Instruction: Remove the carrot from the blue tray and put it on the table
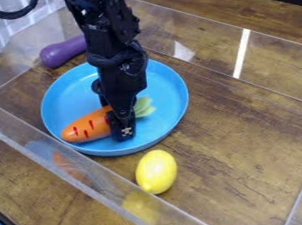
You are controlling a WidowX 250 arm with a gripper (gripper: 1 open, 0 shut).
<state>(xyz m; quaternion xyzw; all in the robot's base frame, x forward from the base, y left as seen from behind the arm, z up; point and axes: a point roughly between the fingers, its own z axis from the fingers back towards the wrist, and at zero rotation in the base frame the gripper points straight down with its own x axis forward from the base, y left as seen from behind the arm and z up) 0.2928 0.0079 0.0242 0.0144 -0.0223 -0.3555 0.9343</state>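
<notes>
The orange carrot [88,127] lies in the blue tray [61,95], its light green leafy end poking out to the right of the arm. My black gripper [124,129] points straight down into the tray and is shut on the carrot near that leafy end, hiding the carrot's middle. The fingertips sit low, close to the tray floor. The tray rests on the dark wooden table [249,125].
A yellow lemon [156,171] sits on the table just in front of the tray. A purple eggplant [62,52] lies behind the tray at the left. Clear acrylic walls [37,146] edge the table at the front left and the back.
</notes>
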